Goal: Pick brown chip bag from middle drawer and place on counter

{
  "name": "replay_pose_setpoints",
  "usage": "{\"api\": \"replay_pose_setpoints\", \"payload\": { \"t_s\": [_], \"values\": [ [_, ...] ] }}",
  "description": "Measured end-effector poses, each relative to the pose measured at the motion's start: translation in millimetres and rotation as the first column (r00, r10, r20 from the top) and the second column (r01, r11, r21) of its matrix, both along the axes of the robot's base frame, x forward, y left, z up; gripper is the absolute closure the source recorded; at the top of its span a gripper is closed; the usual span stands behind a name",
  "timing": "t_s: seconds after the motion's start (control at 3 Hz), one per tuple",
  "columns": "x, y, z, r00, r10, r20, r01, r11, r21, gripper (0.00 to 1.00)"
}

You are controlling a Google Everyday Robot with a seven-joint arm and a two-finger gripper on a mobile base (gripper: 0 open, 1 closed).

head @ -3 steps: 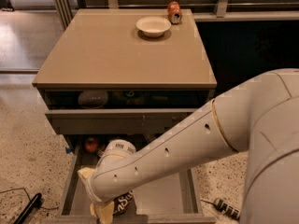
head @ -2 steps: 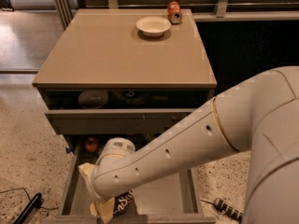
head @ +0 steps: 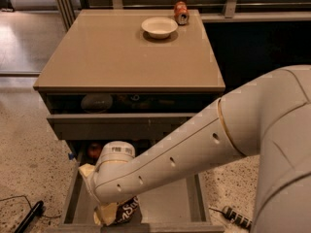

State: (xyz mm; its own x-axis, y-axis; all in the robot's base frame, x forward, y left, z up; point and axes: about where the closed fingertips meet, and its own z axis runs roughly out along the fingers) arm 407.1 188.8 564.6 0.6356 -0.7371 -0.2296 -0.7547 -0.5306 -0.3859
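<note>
The counter (head: 121, 57) is a glossy tan-beige, carrying a white bowl (head: 159, 26) and an orange can (head: 181, 12), while the upper drawer (head: 121, 126) front and the middle drawer (head: 170, 203) below it are plain dull grey. Down at the front left of the middle drawer the pale cream gripper (head: 99, 205) is at the brown chip bag (head: 127, 208), dark brown with white lettering and a cream-yellow top. The arm (head: 194, 149) is off-white with small dark dots along it (and a thin yellowish ring at one joint), and the floor (head: 24, 144) is speckled beige and grey
</note>
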Motion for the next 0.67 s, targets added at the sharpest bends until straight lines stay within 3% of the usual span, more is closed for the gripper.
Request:
{"api": "replay_pose_setpoints", "payload": {
  "t_s": [0.33,0.67],
  "values": [
    [-3,5,-6,0.9994,0.019,-0.028,-0.018,0.999,0.041,0.0],
    [-14,17,-20,0.9916,0.056,-0.117,-0.037,0.987,0.155,0.0]
  ]
}}
